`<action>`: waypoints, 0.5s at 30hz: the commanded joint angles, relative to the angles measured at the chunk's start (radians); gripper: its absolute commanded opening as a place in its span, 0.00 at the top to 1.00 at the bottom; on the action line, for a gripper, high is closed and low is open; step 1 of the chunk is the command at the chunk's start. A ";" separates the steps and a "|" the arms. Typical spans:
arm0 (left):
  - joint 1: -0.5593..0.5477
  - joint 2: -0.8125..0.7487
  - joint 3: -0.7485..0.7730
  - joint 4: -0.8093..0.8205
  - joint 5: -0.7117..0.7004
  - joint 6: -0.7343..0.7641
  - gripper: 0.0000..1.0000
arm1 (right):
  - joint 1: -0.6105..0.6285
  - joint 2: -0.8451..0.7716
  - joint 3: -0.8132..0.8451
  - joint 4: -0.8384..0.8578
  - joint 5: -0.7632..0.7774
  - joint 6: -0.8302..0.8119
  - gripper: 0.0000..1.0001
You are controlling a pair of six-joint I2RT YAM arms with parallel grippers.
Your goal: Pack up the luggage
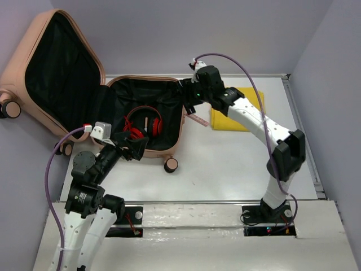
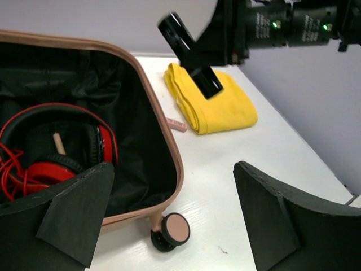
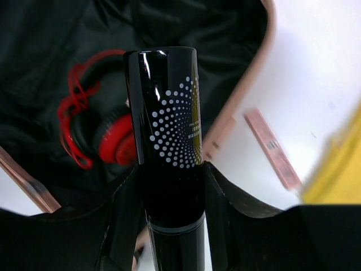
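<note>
The luggage (image 1: pixel 179 135), a salmon-pink hard-shell case, lies open on the far left part of the white surface (image 1: pixel 225 164). Its lid (image 1: pixel 31 34) stands up and leans toward the left wall, showing black lining. The base half lies flat, and one of its caster wheels (image 2: pixel 172 230) sticks out from the near right corner.

Red-and-black headphones (image 1: pixel 134 133) with a red cable rest on the lining in the base.

My right pincer (image 3: pixel 171 172) is clamped on a glossy black cylinder (image 3: pixel 169 101) printed with a pattern of pale dots. One finger presses each side of its lower body. I hold it in the air, tilted, by the far right rim of the base, with the lining and headphones behind it in my wrist view.

My left pincer (image 2: pixel 174 169) is spread wide and grips nothing. It hovers at the near edge of the base, looking across the rim.

A folded yellow cloth (image 2: pixel 225 110) lies on the surface to the right of the case, apart from it. A small pink strip (image 3: pixel 272 148) lies flat between the cloth and the case rim.
</note>
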 commanded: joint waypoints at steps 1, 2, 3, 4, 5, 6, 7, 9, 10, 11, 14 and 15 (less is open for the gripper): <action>-0.009 0.004 -0.007 0.015 -0.027 0.013 0.01 | 0.041 0.226 0.250 0.091 -0.031 0.102 0.82; -0.011 0.004 -0.007 0.016 -0.025 0.012 0.01 | 0.041 0.266 0.294 0.097 -0.031 0.111 0.82; -0.012 0.004 -0.010 0.016 -0.025 0.013 0.01 | 0.041 0.342 0.337 0.096 -0.014 0.124 0.82; -0.014 0.004 -0.012 0.016 -0.025 0.012 0.01 | 0.041 0.376 0.413 0.094 -0.002 0.128 0.82; -0.017 0.006 -0.012 0.016 -0.025 0.013 0.01 | 0.041 0.407 0.444 0.093 0.012 0.130 0.82; -0.020 0.006 -0.012 0.016 -0.025 0.013 0.01 | 0.041 0.436 0.473 0.093 0.033 0.131 0.82; -0.022 0.007 -0.012 0.016 -0.025 0.015 0.01 | 0.041 0.491 0.501 0.087 0.052 0.134 0.82; -0.026 0.010 -0.012 0.016 -0.024 0.013 0.01 | 0.041 0.538 0.558 0.087 0.096 0.137 0.80; -0.028 0.012 -0.014 0.016 -0.024 0.013 0.01 | 0.041 0.559 0.570 0.085 0.101 0.136 0.79; -0.029 0.015 -0.012 0.015 -0.024 0.013 0.01 | 0.050 0.591 0.583 0.085 0.111 0.134 0.77; -0.032 0.020 -0.012 0.013 -0.022 0.015 0.01 | 0.059 0.627 0.586 0.087 0.108 0.130 0.60; -0.032 0.023 -0.014 0.015 -0.021 0.016 0.01 | 0.059 0.631 0.589 0.087 0.096 0.124 0.49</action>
